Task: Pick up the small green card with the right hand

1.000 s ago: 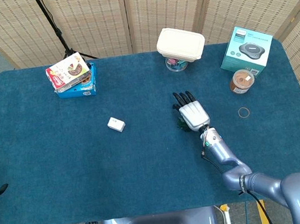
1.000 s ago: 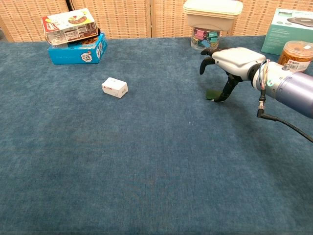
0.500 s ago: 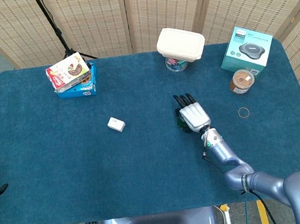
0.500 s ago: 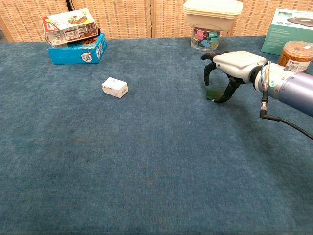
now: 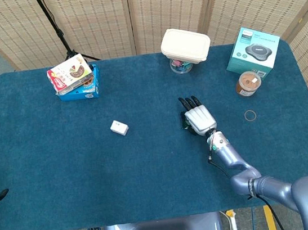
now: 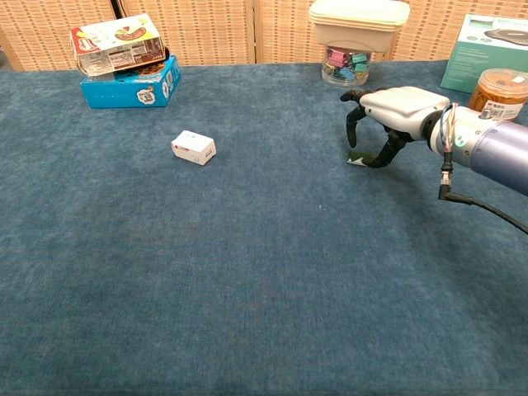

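The small green card (image 6: pixel 360 159) lies on the blue table cloth (image 6: pixel 247 272) right of centre, under my right hand (image 6: pixel 388 115). That hand arches palm-down over it. Its fingertips (image 6: pixel 352 148) press one side of the card and the thumb presses the other, so the card is pinched with one pale corner tipped up. In the head view my right hand (image 5: pixel 198 117) covers nearly the whole card. My left hand's fingers appear only at the far left edge of the head view.
A small white box (image 6: pixel 194 148) sits left of centre. Far left stands a blue box (image 5: pixel 79 88) with a snack packet on top. At the back are a lidded container (image 5: pixel 185 45), a teal carton (image 5: pixel 253 50), a brown jar (image 5: pixel 248 83) and a thin ring (image 5: pixel 250 115).
The right hand's fingers have curled down and inward around the card. The card, flat a second ago, now looks narrower with a corner raised.
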`<state>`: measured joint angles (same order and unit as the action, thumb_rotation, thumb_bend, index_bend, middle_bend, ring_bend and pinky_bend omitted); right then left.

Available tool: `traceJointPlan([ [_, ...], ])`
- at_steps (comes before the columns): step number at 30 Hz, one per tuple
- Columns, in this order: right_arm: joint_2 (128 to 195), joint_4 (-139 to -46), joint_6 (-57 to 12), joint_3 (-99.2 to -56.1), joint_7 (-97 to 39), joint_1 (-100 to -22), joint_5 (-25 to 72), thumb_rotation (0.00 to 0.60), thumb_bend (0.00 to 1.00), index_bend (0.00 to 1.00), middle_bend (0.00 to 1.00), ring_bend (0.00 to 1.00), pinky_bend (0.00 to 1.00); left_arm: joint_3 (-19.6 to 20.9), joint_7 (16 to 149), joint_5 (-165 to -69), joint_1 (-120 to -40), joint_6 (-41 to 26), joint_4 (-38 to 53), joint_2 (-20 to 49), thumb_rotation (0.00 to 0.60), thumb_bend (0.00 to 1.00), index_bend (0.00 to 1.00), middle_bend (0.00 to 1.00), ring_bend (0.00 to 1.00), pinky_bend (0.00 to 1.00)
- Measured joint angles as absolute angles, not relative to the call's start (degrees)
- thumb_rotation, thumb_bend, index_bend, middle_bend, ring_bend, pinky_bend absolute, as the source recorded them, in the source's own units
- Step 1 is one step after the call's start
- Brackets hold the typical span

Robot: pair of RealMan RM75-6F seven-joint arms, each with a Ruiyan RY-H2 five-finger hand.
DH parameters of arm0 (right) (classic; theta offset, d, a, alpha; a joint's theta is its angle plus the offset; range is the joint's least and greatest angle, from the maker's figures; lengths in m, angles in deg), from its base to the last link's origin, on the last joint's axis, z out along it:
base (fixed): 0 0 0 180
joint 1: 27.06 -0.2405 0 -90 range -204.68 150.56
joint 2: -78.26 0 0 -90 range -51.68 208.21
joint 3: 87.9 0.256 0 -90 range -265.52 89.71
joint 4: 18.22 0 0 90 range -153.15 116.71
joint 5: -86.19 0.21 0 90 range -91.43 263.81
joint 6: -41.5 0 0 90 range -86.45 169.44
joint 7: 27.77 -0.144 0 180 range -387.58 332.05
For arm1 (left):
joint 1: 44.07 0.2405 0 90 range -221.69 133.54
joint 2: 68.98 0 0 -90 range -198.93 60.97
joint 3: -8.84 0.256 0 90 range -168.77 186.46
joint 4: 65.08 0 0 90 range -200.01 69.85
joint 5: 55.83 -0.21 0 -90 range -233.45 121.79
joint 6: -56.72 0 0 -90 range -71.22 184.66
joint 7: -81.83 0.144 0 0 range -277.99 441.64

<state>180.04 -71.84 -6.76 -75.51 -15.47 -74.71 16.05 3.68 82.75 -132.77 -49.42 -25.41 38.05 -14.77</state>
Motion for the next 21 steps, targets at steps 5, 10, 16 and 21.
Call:
traceJointPlan([
  [5, 180.05, -71.78, -6.56, -75.6, -15.57, -74.66, 16.16, 0.6, 0.39, 0.47, 0.0, 0.0, 0.0, 3.68, 82.68, -132.8, -49.41, -25.43, 38.08, -14.79, 0.6, 0.0, 0.0, 0.0, 0.0, 0.01],
  [10, 180.08, -71.53, -6.35, -75.7, -15.72, -74.63, 16.21, 0.6, 0.41, 0.51, 0.0, 0.0, 0.0, 3.65, 82.78, -132.7, -49.46, -25.34, 38.07, -14.74, 0.6, 0.0, 0.0, 0.0, 0.0, 0.01],
  [16, 180.15, -71.2, -5.89, -75.75, -15.7, -74.71, 16.41, 0.6, 0.49, 0.52, 0.0, 0.0, 0.0, 3.67, 82.86, -132.71, -49.44, -25.39, 38.08, -14.72, 0.6, 0.0, 0.0, 0.0, 0.0, 0.01],
  [21, 179.97, -71.4, -5.5, -75.84, -15.47, -74.79, 16.52, 0.6, 0.51, 0.52, 0.0, 0.0, 0.0, 3.66, 82.81, -132.73, -49.43, -25.41, 38.07, -14.73, 0.6, 0.0, 0.0, 0.0, 0.0, 0.01],
])
